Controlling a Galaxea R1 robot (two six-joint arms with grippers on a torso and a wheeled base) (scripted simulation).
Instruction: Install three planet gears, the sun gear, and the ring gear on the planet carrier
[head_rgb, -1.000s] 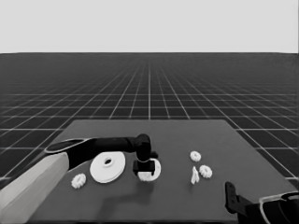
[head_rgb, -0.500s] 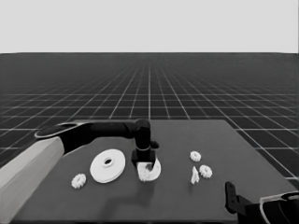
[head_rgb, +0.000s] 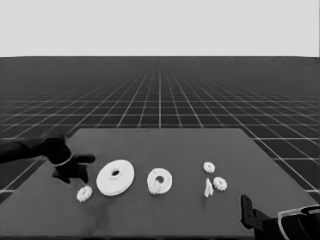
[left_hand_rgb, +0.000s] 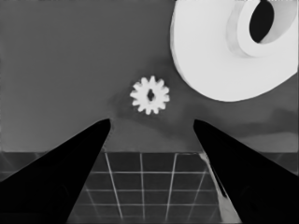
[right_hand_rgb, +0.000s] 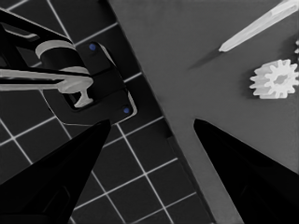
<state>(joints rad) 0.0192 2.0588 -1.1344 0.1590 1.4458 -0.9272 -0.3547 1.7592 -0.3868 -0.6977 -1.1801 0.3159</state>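
The left gripper (head_rgb: 75, 172) hangs over the table's (head_rgb: 165, 142) left end with its fingers apart and nothing between them; its wrist view shows both black wedges spread wide and one planet gear (left_hand_rgb: 150, 95) lying flat on the table just past the tips. In the head view that gear (head_rgb: 84, 193) sits near the table's front left, just left of and nearer than the larger round part (head_rgb: 115, 177), the ring gear. The smaller round part (head_rgb: 160, 181), the planet carrier, lies right of it at mid table, with what looks like a gear already seated at its near side, though I cannot tell for sure. Two more gears (head_rgb: 209, 167) (head_rgb: 220, 184) and a thin white piece (head_rgb: 207, 187) lie further right, well apart from the carrier. The step in hand seems to be fetching the left gear. To do it well, the fingers should be centred over the gear's hole, lowered straight, and closed across the teeth from two opposite sides so it does not skid or tip. The ring gear's rim (left_hand_rgb: 205, 88) is close on one side, so the approach should keep clear of it; the table's left and near edges are also close, leaving little room there. The right gripper (right_hand_rgb: 152, 123) waits at the near right corner, fingers apart and empty.
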